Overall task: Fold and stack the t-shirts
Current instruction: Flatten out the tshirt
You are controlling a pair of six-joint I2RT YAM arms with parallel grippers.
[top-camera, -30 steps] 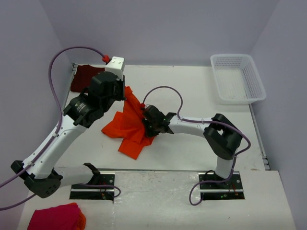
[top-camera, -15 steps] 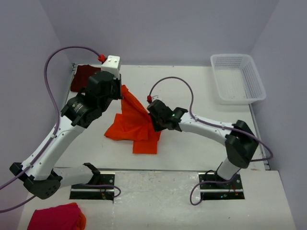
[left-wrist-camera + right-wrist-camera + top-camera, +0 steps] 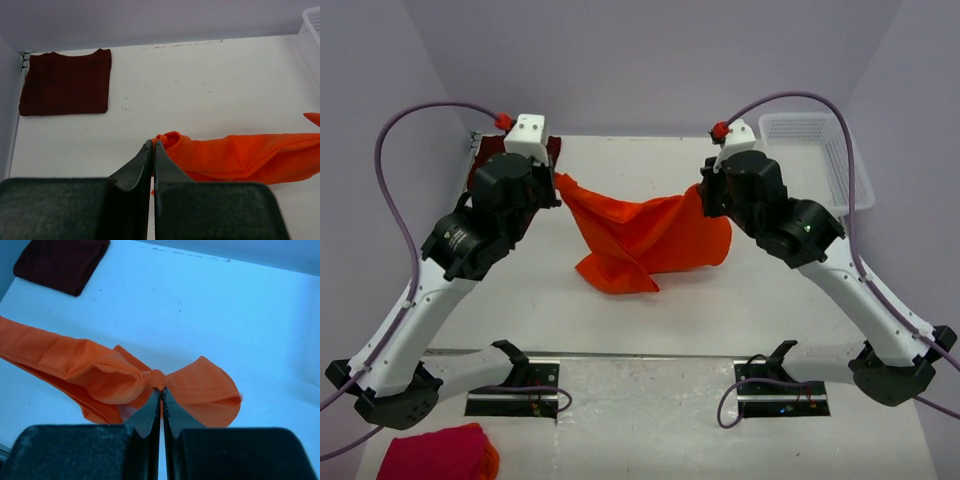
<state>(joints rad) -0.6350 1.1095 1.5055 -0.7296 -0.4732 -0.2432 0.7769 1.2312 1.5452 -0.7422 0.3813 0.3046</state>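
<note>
The folded maroon t-shirt (image 3: 65, 82) lies in the table's far-left corner, mostly hidden under the left arm in the top view. The left gripper (image 3: 153, 147) and right gripper (image 3: 161, 392), fingers pressed together, each pinch a bunched end of the orange t-shirt (image 3: 650, 235). It sags between them, and whether it touches the table is unclear. The right arm partly covers the white basket (image 3: 845, 170).

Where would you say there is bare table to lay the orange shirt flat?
Bare table runs along the back, between the folded maroon shirt and the basket, and along the strip between the orange shirt and the table's near edge. The back-left corner is crowded by the maroon shirt and the left arm.
</note>
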